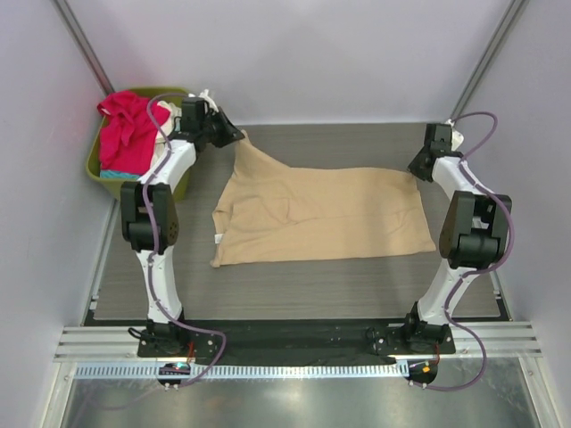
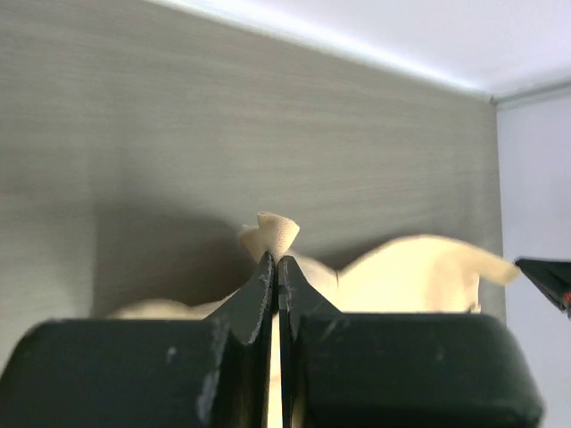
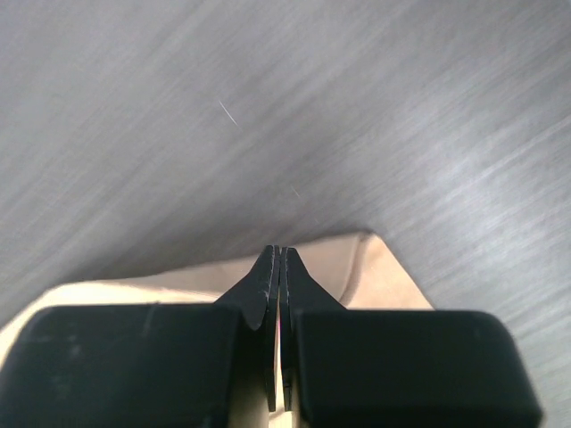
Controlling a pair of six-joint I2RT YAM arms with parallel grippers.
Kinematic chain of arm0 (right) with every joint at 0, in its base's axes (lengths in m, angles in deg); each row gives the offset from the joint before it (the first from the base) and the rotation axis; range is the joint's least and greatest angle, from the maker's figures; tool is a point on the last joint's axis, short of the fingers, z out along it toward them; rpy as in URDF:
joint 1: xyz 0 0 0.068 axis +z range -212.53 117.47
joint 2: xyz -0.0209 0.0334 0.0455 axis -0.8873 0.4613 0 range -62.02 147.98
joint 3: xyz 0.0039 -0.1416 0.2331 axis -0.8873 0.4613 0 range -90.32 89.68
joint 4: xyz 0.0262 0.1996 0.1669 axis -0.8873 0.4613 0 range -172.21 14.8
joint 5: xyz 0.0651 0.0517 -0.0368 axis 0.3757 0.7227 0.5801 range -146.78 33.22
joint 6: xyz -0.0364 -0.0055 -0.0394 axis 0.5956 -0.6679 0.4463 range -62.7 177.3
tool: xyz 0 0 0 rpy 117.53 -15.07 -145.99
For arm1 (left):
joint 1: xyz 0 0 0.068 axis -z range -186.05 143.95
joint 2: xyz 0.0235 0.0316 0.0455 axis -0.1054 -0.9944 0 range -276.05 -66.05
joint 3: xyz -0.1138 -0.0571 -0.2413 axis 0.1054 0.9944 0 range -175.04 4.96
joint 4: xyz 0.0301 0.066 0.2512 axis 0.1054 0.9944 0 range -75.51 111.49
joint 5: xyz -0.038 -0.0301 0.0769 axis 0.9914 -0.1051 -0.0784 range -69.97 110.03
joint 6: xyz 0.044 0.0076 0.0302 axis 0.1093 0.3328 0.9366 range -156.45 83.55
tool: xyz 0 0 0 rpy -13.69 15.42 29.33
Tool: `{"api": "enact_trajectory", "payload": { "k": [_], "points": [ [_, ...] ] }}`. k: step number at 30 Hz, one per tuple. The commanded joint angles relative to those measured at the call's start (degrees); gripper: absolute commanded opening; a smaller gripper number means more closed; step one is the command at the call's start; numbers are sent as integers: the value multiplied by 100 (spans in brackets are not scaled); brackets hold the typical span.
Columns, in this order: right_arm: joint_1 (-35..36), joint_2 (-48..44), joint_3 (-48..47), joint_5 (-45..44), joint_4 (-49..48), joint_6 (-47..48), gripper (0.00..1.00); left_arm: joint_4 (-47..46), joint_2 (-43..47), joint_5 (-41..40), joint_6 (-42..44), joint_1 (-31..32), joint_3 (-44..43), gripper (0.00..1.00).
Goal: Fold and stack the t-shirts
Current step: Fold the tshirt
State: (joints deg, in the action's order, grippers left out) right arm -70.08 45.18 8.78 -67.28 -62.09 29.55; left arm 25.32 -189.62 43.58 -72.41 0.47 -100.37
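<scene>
Left of the tan t-shirt [image 1: 321, 218], an olive basket [image 1: 92, 165] holds a pink-red t-shirt [image 1: 129, 129]. The left gripper [image 2: 277, 266] pinches the tan t-shirt's raised far-left corner. The right gripper [image 3: 280, 259] is clamped on its far-right corner. The rest lies spread on the grey mat [image 1: 294, 294].

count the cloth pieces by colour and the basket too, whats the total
tan t-shirt: 1
pink-red cloth: 1
teal cloth: 1, only an edge shows
cream-white cloth: 1, only a bit shows
olive-green basket: 1
total: 5
</scene>
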Motion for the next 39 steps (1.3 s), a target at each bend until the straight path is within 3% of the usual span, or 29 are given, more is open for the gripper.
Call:
{"api": "enact_trajectory", "payload": {
  "k": [1, 10, 17, 33, 38, 39],
  "points": [
    [8, -453, 224, -31, -87, -73, 1, 218, 868, -236, 458, 173, 653, 0],
    [-150, -955, 962, -162, -219, -73, 1, 60, 2616, -1054, 696, 508, 2884, 0],
    [-527, -1043, 1191, -181, -219, -134, 1, 112, 3820, -1747, 601, 710, 4089, 0],
    [-581, -1113, 1595, -127, -359, -178, 1, 648, 5360, -1907, 99, 1044, 5278, 0],
    [-633, -1446, 2069, -180, -412, -529, 1, 1419, 5896, -2160, -94, 1079, 5585, 0],
    [-660, -1508, 2279, -154, -465, -591, 16, 1605, 5975, -2257, -164, 1079, 5647, 0]
  ]
}}
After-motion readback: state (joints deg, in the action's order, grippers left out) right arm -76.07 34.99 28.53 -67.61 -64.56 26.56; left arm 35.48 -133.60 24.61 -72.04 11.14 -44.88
